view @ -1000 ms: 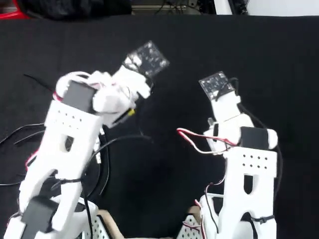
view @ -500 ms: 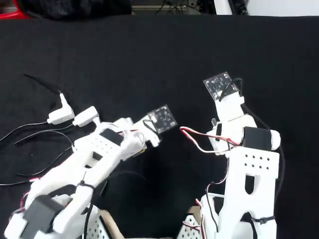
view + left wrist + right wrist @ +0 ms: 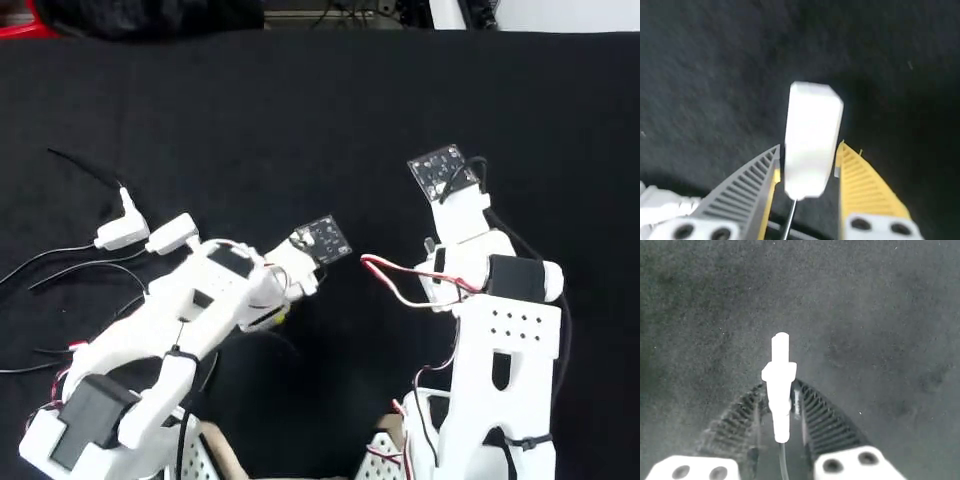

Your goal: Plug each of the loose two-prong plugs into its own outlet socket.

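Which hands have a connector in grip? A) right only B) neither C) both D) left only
A: the left hand is open around a white blocky connector, and the right hand is closed on a slim white plug, each with a thin wire trailing back.

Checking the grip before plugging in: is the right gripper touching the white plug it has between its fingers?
Touching. The right wrist view shows the right gripper closed on the white plug, a finger pressed against each side of its body.
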Controlling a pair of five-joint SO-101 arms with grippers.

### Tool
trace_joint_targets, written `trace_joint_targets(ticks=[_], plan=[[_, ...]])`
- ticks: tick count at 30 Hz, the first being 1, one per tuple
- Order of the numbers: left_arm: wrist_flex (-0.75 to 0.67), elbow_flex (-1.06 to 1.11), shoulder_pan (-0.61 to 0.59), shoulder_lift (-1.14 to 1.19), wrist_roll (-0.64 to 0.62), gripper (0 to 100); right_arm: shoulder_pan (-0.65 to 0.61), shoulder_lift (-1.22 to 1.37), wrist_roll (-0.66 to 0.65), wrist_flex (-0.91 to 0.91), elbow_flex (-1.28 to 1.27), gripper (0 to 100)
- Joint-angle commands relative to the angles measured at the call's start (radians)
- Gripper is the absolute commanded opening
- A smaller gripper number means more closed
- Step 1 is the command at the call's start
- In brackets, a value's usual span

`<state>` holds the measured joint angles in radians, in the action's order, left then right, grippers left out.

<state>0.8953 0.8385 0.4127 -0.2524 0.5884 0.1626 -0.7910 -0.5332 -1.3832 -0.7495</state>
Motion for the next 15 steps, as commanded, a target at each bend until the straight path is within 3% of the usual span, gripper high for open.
trace_joint_targets(ticks=[1,6,15], plan=[[0.143,-0.102,0.044,0.0,-0.006,18,0.008,-0.005,-0.015,0.012,0.064,1.1],[0.167,-0.082,0.127,-0.002,-0.011,18,0.008,-0.005,-0.015,0.009,0.064,1.1],[0.167,-0.068,-0.027,-0.167,0.003,18,0.008,-0.005,-0.015,0.008,0.064,1.1]])
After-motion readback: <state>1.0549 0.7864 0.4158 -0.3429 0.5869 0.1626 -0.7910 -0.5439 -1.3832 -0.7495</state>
